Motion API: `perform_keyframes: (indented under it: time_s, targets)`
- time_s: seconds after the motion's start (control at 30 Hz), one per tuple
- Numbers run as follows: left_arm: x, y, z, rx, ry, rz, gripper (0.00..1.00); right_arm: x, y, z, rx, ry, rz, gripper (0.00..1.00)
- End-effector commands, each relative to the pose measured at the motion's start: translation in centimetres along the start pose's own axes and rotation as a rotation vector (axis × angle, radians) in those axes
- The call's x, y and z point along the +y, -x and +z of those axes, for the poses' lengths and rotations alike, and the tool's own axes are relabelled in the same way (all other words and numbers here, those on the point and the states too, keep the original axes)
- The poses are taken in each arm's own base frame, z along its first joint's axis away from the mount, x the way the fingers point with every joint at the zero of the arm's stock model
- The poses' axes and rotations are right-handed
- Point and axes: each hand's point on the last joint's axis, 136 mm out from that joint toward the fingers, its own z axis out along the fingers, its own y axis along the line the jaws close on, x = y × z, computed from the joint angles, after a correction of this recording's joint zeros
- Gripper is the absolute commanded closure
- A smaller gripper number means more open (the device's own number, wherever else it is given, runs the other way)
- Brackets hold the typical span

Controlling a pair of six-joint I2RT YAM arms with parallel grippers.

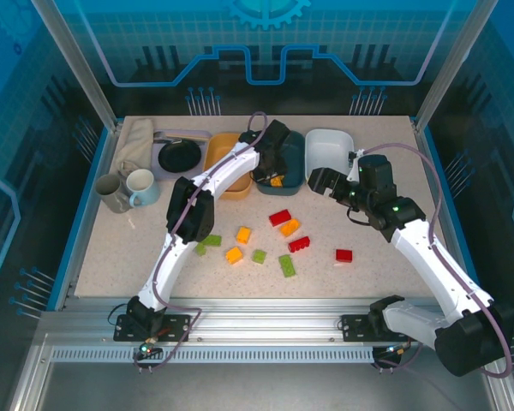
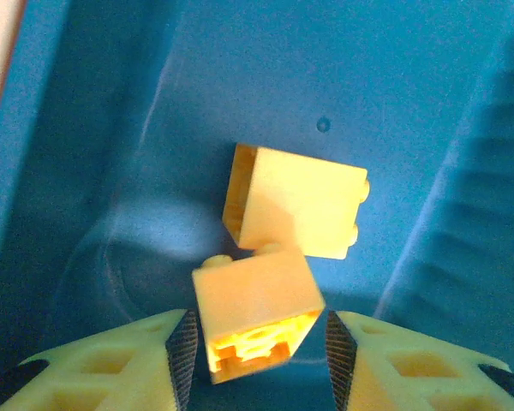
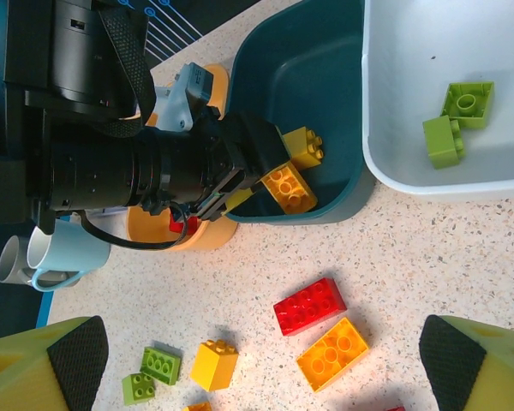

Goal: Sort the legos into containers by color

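Observation:
My left gripper [image 2: 257,351] hangs inside the dark teal tub [image 2: 368,77], open. A tilted orange-yellow brick [image 2: 255,312] sits loose between its pads, with a gap on the right side. A second orange-yellow brick [image 2: 295,201] lies on the tub floor just beyond. My right gripper [image 3: 264,360] is open and holds nothing, above the table in front of the teal tub [image 3: 325,77] and the white tub [image 3: 411,103]. The white tub contains two green bricks [image 3: 467,101]. A red brick [image 3: 178,224] lies in the orange tub [image 1: 225,163]. Several red, orange-yellow and green bricks [image 1: 280,217] lie scattered mid-table.
Two mugs [image 1: 124,188] stand at the left, with a black dish [image 1: 180,156] on a grey tray and a cloth [image 1: 135,141] behind them. The left arm [image 1: 188,214] stretches diagonally over the table's left half. Metal frame posts flank the table.

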Motion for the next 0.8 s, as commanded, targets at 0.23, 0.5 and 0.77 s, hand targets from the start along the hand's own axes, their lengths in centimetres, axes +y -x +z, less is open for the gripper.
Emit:
perform_keyframes:
  time_s: [0.23,0.5,0.77]
  targets:
    - [-1.3,1.3,-3.2,-0.027,-0.047,-0.026,0.56,-0.7,-0.4,-0.6,0.01,-0.016,0.01,0.04]
    - [-1.0,2.1,-6.6,-0.067,-0.047,-0.051,0.59,-1.0,-0.8,-0.9,0.027,-0.033,0.007,0.04]
    - [-0.6,2.7,-16.9,-0.174,-0.159,-0.026,0.49,-0.7,-1.1,-2.2,0.09,-0.08,-0.098,0.06]
